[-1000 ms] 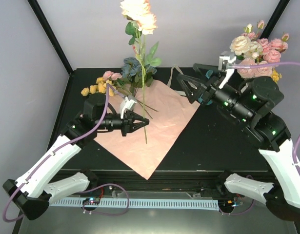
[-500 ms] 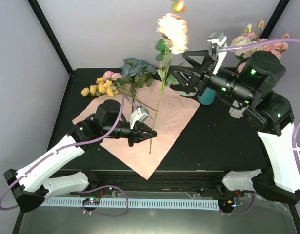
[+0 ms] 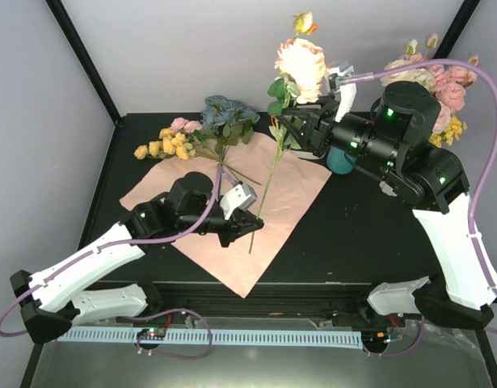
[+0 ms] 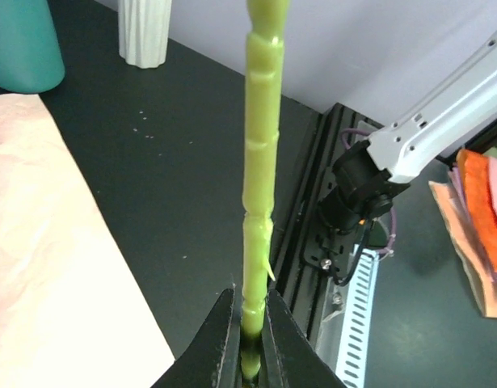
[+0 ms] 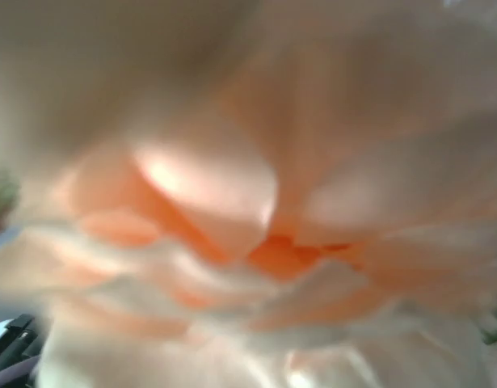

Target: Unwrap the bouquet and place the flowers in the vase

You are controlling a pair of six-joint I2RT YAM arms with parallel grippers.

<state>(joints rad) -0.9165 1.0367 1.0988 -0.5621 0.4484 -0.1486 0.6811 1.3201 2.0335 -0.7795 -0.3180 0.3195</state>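
Left gripper (image 3: pixel 248 225) clamped on green flower stem (image 4: pixel 260 186) above pink paper (image 3: pixel 232 242), right gripper (image 3: pixel 295 132) just right of centre by peach bloom (image 5: pixel 248 202), its opening unclear

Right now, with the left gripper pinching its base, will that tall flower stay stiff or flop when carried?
Probably fairly stiff: the stem runs straight from the left gripper without sagging. Likely top-heavy, since the big bloom sits far from the grip, so it may sway or pivot.

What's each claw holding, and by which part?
Left claw is shut on the tall peach flower, gripping the bottom of its green stem. Right claw is up by the bloom; a grip cannot be told.
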